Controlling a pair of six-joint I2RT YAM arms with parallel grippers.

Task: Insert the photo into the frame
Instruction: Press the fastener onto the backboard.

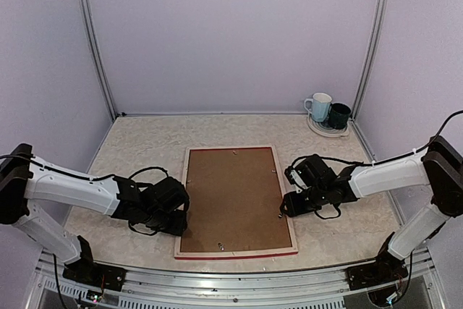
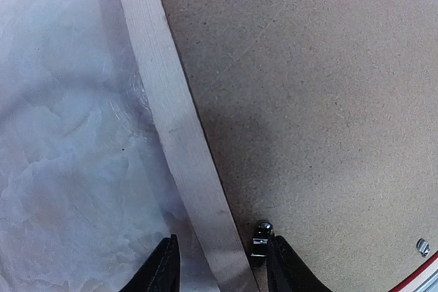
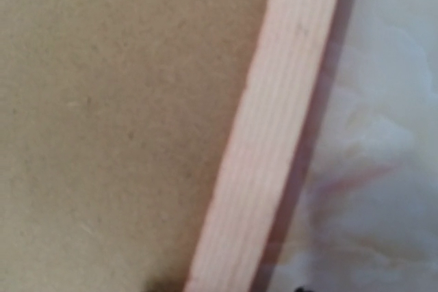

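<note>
The frame [image 1: 181,200] lies face down on the table, pale wood up, with a thin red edge along its near side. A brown backing board [image 1: 233,199] fills it. The photo is hidden. My left gripper [image 1: 179,223] sits at the frame's left rail. In the left wrist view it [image 2: 222,268] is open and straddles the pale rail [image 2: 181,135], with its right finger next to a small metal clip [image 2: 260,237]. My right gripper [image 1: 286,208] sits at the right rail. In the right wrist view only its dark tips [image 3: 226,288] show, one on each side of the rail [image 3: 274,141].
Two mugs, one white [image 1: 318,106] and one dark [image 1: 338,115], stand on a plate [image 1: 327,132] at the back right corner. Metal posts and pale walls enclose the marbled table [image 1: 145,150]. A second metal clip [image 2: 423,245] sits on the board near the red edge.
</note>
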